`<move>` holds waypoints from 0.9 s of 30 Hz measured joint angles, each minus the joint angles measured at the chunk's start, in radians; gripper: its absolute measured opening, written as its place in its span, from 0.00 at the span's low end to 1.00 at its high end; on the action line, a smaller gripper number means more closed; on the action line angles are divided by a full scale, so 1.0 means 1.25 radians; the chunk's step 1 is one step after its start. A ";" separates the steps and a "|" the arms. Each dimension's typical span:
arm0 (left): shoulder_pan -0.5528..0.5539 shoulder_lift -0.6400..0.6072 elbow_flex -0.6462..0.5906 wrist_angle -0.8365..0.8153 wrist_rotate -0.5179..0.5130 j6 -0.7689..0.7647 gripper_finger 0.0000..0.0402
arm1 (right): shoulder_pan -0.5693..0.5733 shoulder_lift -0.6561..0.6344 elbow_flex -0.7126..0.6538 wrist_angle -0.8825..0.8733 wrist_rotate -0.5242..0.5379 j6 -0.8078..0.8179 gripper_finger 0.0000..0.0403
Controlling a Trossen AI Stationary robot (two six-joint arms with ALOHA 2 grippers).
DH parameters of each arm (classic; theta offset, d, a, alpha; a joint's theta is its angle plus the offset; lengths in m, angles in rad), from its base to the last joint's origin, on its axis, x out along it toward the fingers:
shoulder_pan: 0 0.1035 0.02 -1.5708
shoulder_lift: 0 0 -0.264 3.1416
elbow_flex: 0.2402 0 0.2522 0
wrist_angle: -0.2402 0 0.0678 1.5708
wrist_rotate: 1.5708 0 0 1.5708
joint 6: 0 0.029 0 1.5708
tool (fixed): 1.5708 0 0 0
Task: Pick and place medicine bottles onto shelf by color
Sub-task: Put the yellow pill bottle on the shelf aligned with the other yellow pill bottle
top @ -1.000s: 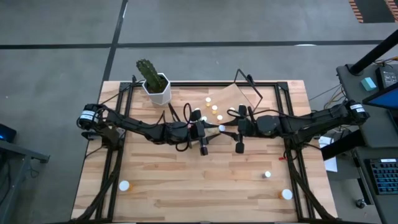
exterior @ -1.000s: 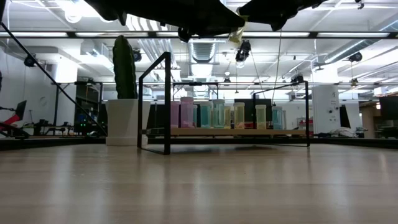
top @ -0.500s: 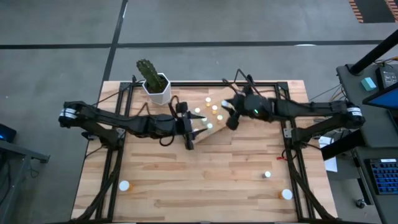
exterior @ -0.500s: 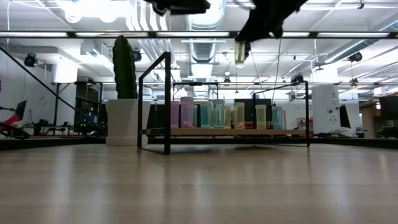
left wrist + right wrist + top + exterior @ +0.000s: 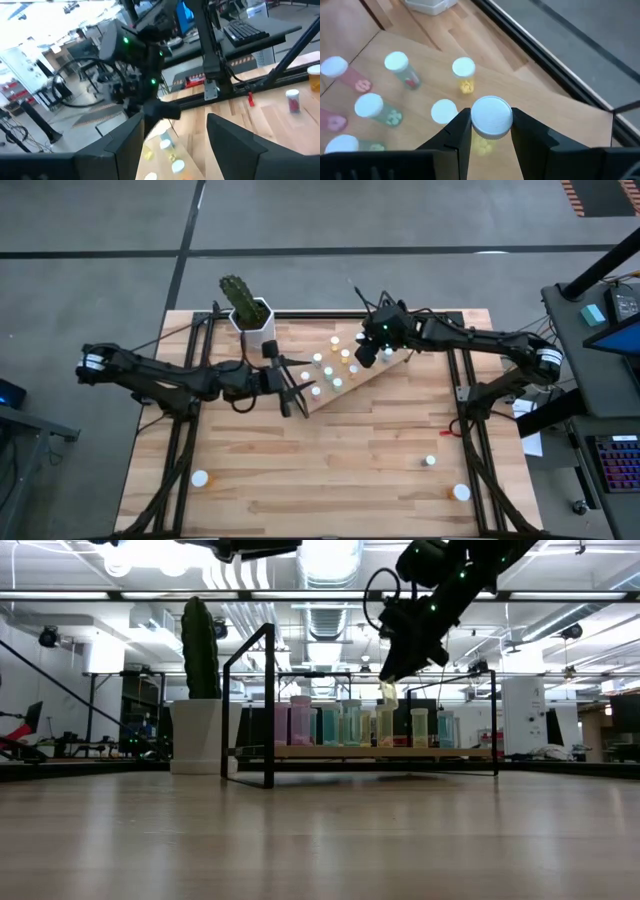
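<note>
Most of the small round-capped medicine bottles [image 5: 336,363] already stand in rows on the tilted light-wood shelf [image 5: 372,376] with its thin black wire frame, beside the white cactus pot [image 5: 251,323]. Three remaining bottles [image 5: 200,478] sit well apart near the plank table's [image 5: 330,470] front edge. Above the shelf, the right gripper [image 5: 491,131] clamps a white-capped bottle [image 5: 491,116] with yellow contents; the left gripper [image 5: 175,131] hangs near the shelf's edge, fingers spread and empty

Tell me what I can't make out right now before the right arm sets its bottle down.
- Held bottle body: right wrist view, hidden under its own white cap.
- Shelf slot below it: high view, covered by right gripper.
- Left gripper tips: low view, cut off by the picture's edge.
</note>
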 joint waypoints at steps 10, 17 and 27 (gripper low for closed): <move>0.000 -0.054 -0.040 0.014 0.000 0.004 0.50 | -0.001 -0.054 -0.011 -0.032 0.027 0.086 0.28; 0.000 -0.075 -0.049 0.008 0.000 0.005 0.50 | 0.001 -0.058 -0.044 0.002 0.037 0.120 0.28; 0.000 -0.096 -0.053 0.007 -0.003 0.006 0.50 | 0.001 -0.048 -0.072 0.025 0.101 0.161 0.28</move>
